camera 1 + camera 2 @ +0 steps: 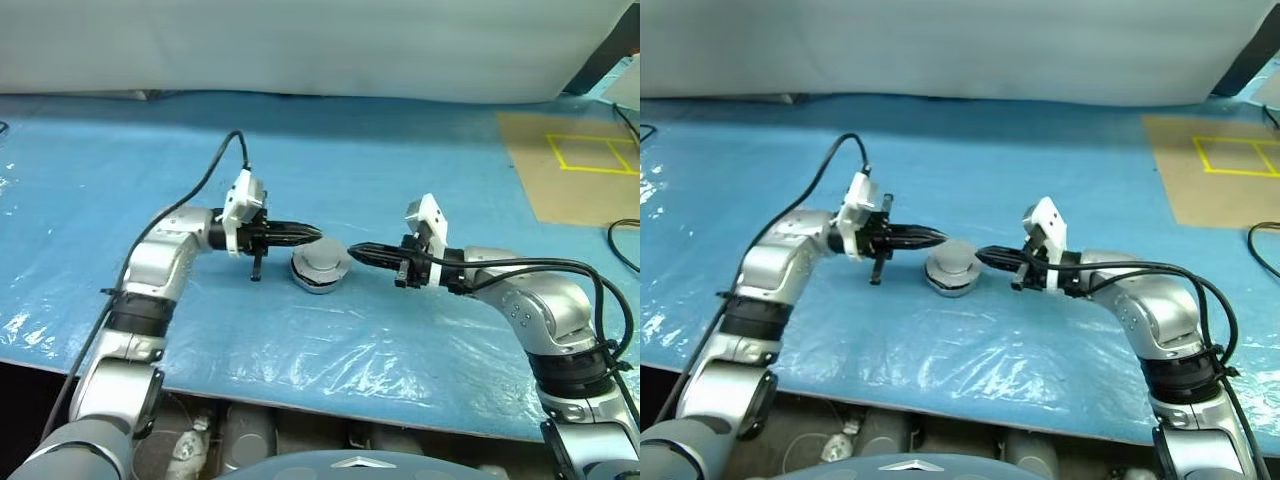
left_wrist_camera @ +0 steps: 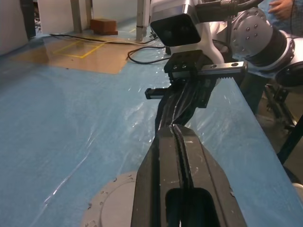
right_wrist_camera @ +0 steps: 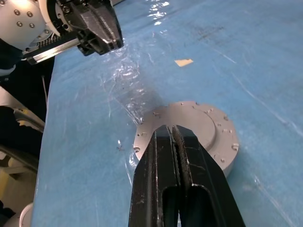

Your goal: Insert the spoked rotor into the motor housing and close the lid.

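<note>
Head stereo pair looks down-forward over blue plastic-covered desk (image 1: 300,120); wrist cams sit close, facing each other across grey round lidded housing (image 3: 189,127).

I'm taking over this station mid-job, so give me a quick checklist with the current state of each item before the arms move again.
1. Lid on the round motor: looks tilted, not fully seated.
2. Rotor inside: hidden under the lid, cannot tell.
3. Left claw shut, holding nothing: ok.
4. Right claw shut, holding nothing: ok.
5. Both claws apart from the motor: ok.
6. Motor resting flat on the blue table cover: ok.
</note>
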Robot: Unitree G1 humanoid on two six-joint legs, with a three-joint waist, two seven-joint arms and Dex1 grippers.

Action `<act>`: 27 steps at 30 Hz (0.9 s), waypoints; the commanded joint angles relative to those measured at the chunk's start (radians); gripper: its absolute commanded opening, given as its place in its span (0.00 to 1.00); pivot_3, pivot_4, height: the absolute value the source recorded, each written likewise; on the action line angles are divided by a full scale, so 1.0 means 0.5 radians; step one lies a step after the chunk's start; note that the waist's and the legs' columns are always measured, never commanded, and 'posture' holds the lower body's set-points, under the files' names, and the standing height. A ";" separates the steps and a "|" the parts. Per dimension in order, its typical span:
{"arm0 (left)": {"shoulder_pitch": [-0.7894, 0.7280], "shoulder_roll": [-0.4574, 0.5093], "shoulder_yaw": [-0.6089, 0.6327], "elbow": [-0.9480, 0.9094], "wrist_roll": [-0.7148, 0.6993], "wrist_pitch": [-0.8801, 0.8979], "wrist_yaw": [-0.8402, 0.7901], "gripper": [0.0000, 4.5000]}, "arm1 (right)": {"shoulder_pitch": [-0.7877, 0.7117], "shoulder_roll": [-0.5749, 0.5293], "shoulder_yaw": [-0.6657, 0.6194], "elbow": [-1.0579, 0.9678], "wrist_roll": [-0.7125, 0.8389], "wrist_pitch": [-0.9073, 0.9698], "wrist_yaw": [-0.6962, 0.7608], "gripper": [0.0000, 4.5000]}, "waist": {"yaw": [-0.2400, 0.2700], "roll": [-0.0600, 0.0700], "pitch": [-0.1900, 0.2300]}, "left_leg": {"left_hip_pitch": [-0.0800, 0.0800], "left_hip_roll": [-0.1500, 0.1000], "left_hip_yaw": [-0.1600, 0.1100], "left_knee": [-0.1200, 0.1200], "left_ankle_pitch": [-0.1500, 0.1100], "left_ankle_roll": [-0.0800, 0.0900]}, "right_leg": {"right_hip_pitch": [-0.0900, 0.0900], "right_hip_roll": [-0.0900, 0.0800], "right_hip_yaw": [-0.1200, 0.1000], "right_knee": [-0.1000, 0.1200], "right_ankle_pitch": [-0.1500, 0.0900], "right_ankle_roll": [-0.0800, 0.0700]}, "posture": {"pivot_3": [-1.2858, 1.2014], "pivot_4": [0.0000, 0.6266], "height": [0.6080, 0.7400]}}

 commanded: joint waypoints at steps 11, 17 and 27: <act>0.728 -0.123 0.232 -0.611 -0.151 0.107 0.779 0.00 | -0.281 0.168 0.377 0.418 -0.399 -0.495 0.194 0.99 | 0.000 0.000 0.000 | 0.000 0.001 0.002 0.005 0.000 0.000 | 0.001 0.001 0.001 0.002 -0.002 -0.003 | 0.52 0.24 1.00; 0.821 -0.111 0.204 -0.602 -0.084 0.007 0.839 0.00 | -0.376 0.220 0.529 0.666 -0.699 -0.744 0.175 0.99 | -0.014 0.000 0.000 | 0.001 0.001 0.002 0.007 0.000 0.000 | 0.002 0.001 0.001 0.003 -0.002 -0.003 | 0.52 0.24 1.00; 0.806 -0.125 0.182 -0.492 -0.044 -0.117 0.892 0.00 | -0.399 0.296 0.589 0.914 -0.894 -0.928 0.239 0.99 | -0.046 0.000 0.000 | 0.002 0.001 0.002 0.010 0.000 0.001 | 0.003 0.001 0.002 0.005 -0.002 -0.003 | 0.52 0.24 1.00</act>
